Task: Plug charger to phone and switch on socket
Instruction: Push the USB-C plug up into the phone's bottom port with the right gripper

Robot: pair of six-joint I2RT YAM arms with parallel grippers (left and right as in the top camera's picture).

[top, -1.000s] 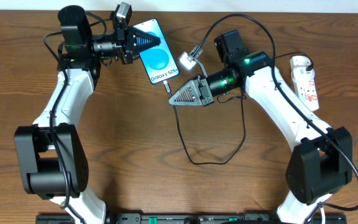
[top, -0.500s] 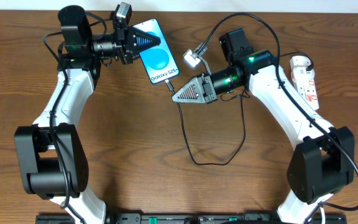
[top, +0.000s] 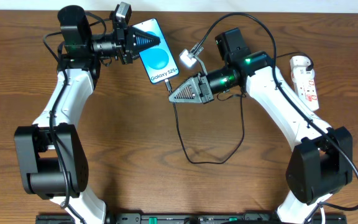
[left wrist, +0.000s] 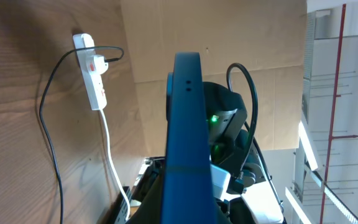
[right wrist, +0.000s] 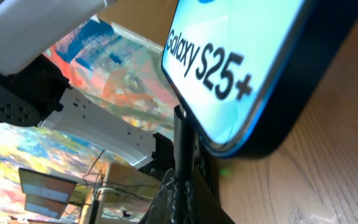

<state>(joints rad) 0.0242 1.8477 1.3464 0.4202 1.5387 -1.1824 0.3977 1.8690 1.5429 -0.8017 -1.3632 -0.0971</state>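
– Fingers (right wrist: 166, 198) of the right gripper (top: 173, 98), how were they set?
– Drawn in narrow around the charger (right wrist: 180, 149). Its black plug stood pinched between them, pointing up at the phone (top: 158, 59).
– Was the plug in the phone?
– Its tip met the phone's bottom edge, just under the "Galaxy S25+" lettering. Whether it sat in the port I could not tell, because the edge hid the tip.
– And the left gripper (top: 153, 42)?
– It was clamped on the phone's other end, away from the lettering. From the left wrist the phone showed edge-on, a thin blue strip running up the middle of the view.
– Where was the phone?
– In the air above the back of the table (top: 135, 155), between the two grippers, screen up and lit blue, set slantwise.
– The rest of the cable?
– It dropped from the plug toward the front of the table, curled in an open loop and climbed back beside the right arm.
– The socket (top: 306, 79)?
– It lay at the right edge of the table, beyond the right arm and well apart from the phone. Red marks showed on it, but its switches were too small to read.
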